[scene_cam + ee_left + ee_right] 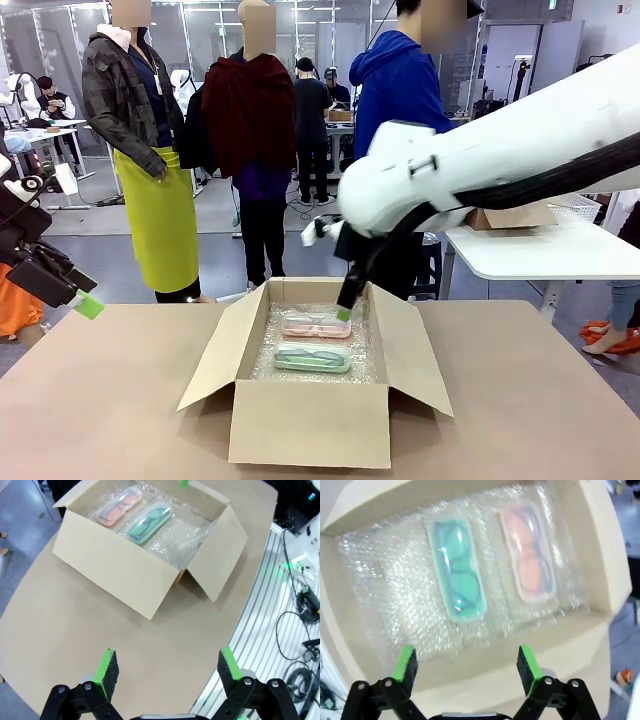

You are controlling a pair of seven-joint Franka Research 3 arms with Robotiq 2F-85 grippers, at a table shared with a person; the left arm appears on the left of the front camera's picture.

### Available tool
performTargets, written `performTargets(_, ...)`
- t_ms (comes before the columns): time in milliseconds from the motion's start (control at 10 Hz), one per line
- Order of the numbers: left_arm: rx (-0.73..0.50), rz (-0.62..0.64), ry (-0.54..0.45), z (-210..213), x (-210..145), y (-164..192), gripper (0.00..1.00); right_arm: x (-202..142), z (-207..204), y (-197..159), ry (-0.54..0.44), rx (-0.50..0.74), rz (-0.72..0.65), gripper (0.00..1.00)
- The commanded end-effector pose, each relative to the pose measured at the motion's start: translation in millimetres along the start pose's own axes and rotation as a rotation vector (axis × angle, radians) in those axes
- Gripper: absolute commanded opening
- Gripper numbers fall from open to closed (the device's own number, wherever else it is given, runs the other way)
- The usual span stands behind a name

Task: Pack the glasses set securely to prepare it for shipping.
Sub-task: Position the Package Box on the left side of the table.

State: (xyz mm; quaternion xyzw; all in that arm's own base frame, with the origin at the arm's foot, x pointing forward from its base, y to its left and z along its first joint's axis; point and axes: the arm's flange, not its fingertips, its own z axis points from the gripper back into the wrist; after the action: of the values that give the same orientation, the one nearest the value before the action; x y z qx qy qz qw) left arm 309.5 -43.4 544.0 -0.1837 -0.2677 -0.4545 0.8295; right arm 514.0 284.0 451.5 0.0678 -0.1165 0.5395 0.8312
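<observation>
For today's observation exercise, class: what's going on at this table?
A pink case and a green case lie side by side on bubble wrap inside an open cardboard box. The right end effector hangs open over the box near the pink case, holding nothing. The left end effector is open too, above the table away from the box.
</observation>
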Motion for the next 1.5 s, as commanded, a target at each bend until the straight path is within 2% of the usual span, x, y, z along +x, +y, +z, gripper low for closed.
performTargets(0,-0.021,-0.014,-0.022,0.5,-0.9,0.5,1.0,-52.1,18.1,18.8,-0.062,-0.03,-0.088,1.0)
performTargets(300,-0.021,-0.014,-0.022,0.5,-0.9,0.5,1.0,-131.2,57.3,21.4,-0.133,-0.057,-0.278,1.0)
performTargets(800,-0.021,-0.014,-0.022,0.5,-0.9,0.5,1.0,-223.1,84.9,79.3,-0.253,-0.086,-0.407,1.0)
performTargets(900,-0.021,-0.014,-0.022,0.5,-0.9,0.5,1.0,-237.6,91.1,82.0,-0.282,-0.081,-0.429,1.0)
performTargets(1100,-0.021,-0.014,-0.022,0.5,-0.9,0.5,1.0,-257.7,105.4,85.3,-0.27,-0.089,-0.497,1.0)
performTargets(1400,-0.021,-0.014,-0.022,0.5,-0.9,0.5,1.0,-261.3,108.7,86.9,-0.279,-0.108,-0.516,1.0)
